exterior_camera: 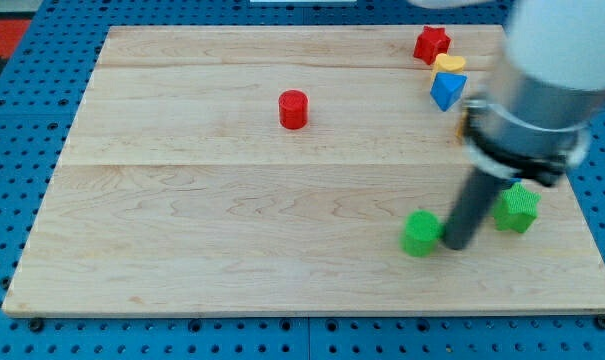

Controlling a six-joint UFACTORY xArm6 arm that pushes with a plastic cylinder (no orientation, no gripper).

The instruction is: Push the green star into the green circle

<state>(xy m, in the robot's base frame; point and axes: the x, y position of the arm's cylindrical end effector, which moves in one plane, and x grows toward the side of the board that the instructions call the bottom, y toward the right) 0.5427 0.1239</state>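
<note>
My tip [453, 243] between green star [518, 208], green circle [420, 233]

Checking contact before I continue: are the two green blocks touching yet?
No: my tip stands between the green circle and the green star, keeping them apart.

Pale grey arm [552, 60], black collar, dark rod.

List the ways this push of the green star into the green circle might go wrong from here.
1. My tip stands between the green circle and the green star, so pushing from here would likely separate them.
2. The green star lies near the board's right edge; a stray push could slide it off.
</note>
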